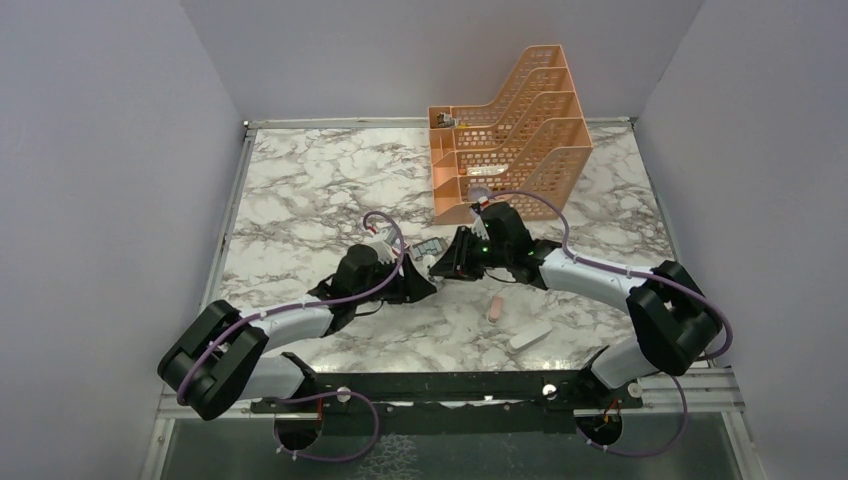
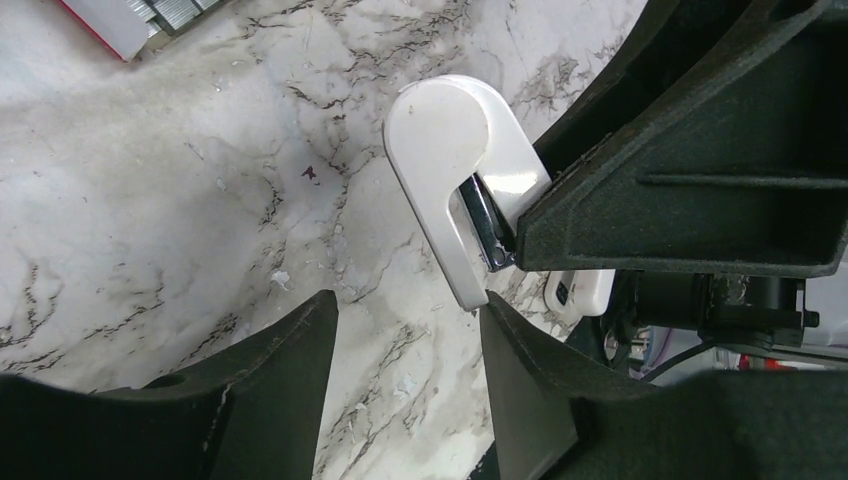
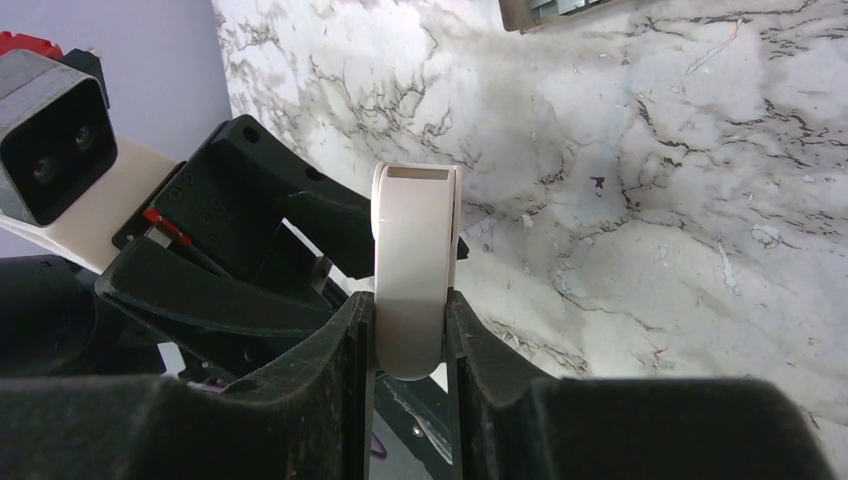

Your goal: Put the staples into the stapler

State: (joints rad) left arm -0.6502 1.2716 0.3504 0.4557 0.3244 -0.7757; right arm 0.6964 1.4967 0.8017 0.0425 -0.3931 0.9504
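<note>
The white stapler [image 3: 415, 250] is clamped between the fingers of my right gripper [image 3: 412, 300], which is shut on it above the marble table. In the left wrist view the stapler [image 2: 445, 160] sticks out of the right gripper's black fingers, showing a dark metal part inside. My left gripper [image 2: 408, 300] is open just below it with nothing between the jaws, its right fingertip [image 2: 500, 325] at the stapler's lower end. The staples [image 2: 180, 10] lie in their red box [image 2: 105, 22] at the top left edge. From above, both grippers [image 1: 432, 272] meet beside the box [image 1: 430, 247].
An orange multi-slot file organizer [image 1: 515, 130] stands at the back right of the table. A small pink object [image 1: 495, 308] and a flat white piece [image 1: 530, 337] lie near the front, right of centre. Walls close in the table on three sides.
</note>
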